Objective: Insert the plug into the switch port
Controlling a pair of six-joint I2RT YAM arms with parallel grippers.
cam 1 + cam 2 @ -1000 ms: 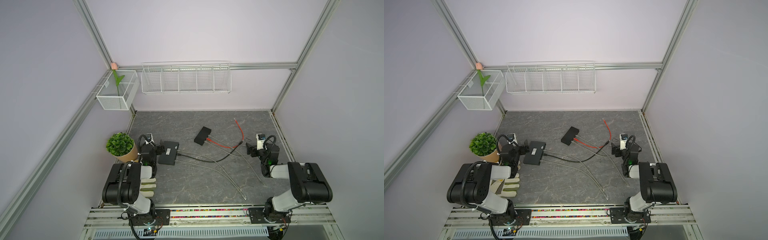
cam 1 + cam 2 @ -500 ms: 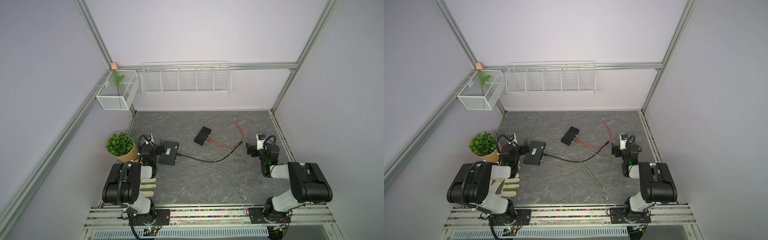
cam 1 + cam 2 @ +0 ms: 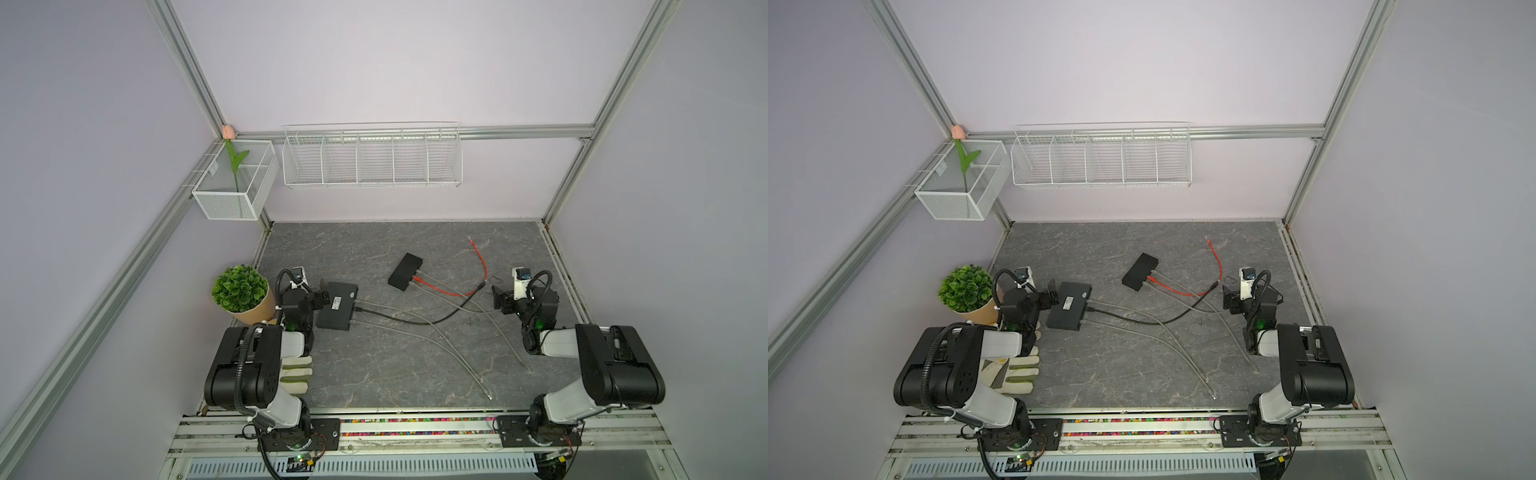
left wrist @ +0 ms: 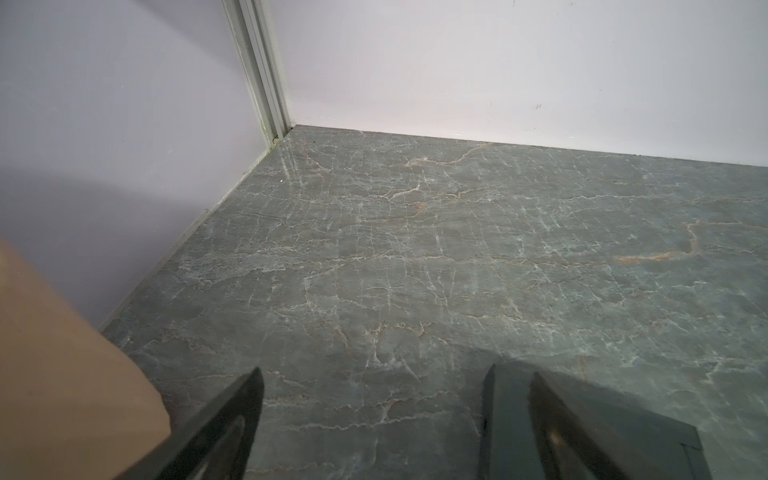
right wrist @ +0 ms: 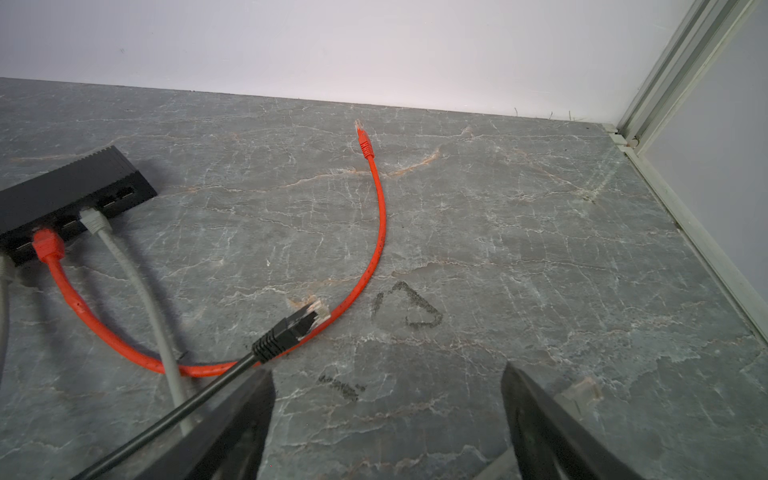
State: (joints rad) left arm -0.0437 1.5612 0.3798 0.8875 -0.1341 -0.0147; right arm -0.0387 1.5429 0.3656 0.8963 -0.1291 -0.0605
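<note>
Two black switches lie on the grey table in both top views. One switch (image 3: pixel 337 305) (image 3: pixel 1068 305) sits against my open, empty left gripper (image 3: pixel 322 296) (image 4: pixel 397 374); it shows as a dark block (image 4: pixel 648 432) beside one finger. Its black cable ends in a loose black plug (image 3: pixel 482 285) (image 5: pixel 299 322), which lies just ahead of my open, empty right gripper (image 3: pixel 500 297) (image 5: pixel 386 374). The middle switch (image 3: pixel 405 272) (image 5: pixel 70 187) has red and grey cables plugged in. The red cable's free plug (image 3: pixel 471 240) (image 5: pixel 365 143) lies farther back.
Grey cables (image 3: pixel 436 336) cross the table's middle, their loose ends near the front. A potted plant (image 3: pixel 241 291) stands by the left arm, and a glove (image 3: pixel 296 374) lies under it. Wire baskets (image 3: pixel 372 158) hang on the back wall.
</note>
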